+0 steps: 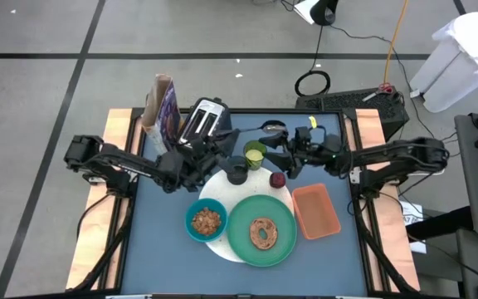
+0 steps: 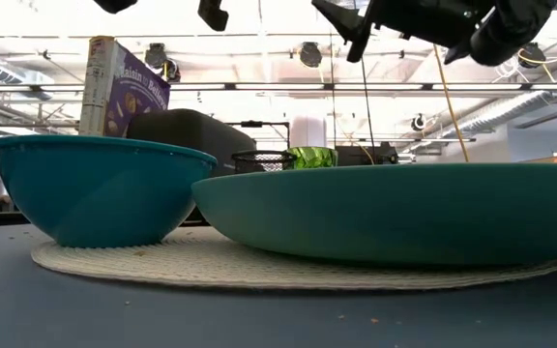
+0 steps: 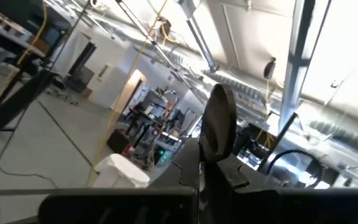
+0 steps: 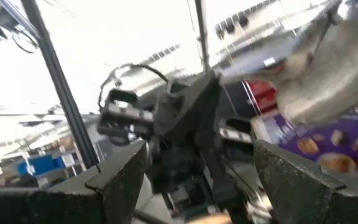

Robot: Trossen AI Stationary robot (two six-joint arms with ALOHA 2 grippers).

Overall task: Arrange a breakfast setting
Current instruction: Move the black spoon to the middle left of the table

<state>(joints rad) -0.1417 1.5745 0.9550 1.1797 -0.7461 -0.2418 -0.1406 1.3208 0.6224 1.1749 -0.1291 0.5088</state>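
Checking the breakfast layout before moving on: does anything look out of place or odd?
Yes. The metal spoon is held in the air by my left gripper, well away from the small teal bowl of cereal. The large green plate overhangs the white round mat.

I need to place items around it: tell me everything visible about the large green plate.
The large green plate is round, smooth and teal-green, lying flat near the table's front edge. It rests partly on a pale woven round mat, overlapping its edge. A browned ring-shaped pastry sits at its middle. The teal bowl stands close beside it; contact cannot be told.
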